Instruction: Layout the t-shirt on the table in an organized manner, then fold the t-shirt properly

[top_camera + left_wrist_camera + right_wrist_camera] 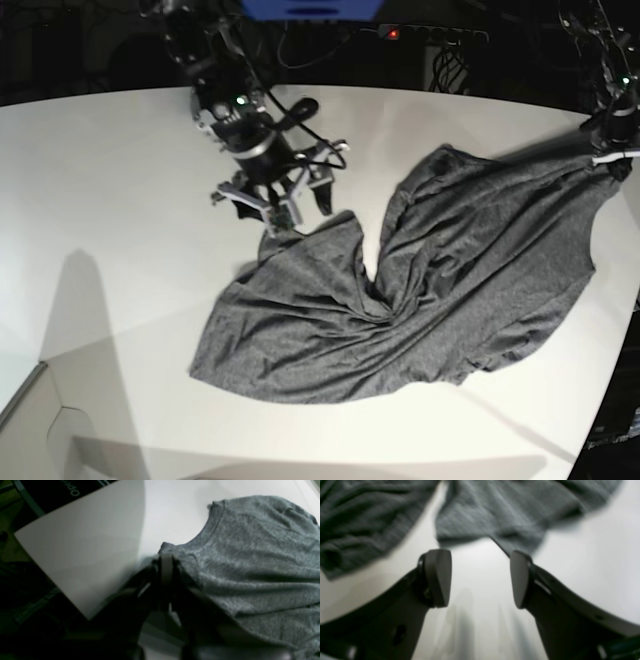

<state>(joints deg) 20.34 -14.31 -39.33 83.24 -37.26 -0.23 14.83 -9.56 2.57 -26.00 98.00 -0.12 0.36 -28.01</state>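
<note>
The dark grey t-shirt (430,290) lies crumpled on the white table (120,170), bunched into a deep fold down its middle. My left gripper (608,160) is at the table's far right edge. It is shut on the t-shirt (250,555) beside the collar, where the fingers (166,565) pinch the cloth and pull it taut. My right gripper (303,210) hovers open just above the shirt's upper left corner. In the right wrist view its fingers (437,577) stand wide apart over the bare table (582,567), with the t-shirt (507,512) just beyond the tips and nothing between them.
The table's curved edge (620,330) runs close to the shirt on the right. Cables (450,60) and dark equipment line the back. A black panel with lettering (62,490) sits past the table edge in the left wrist view.
</note>
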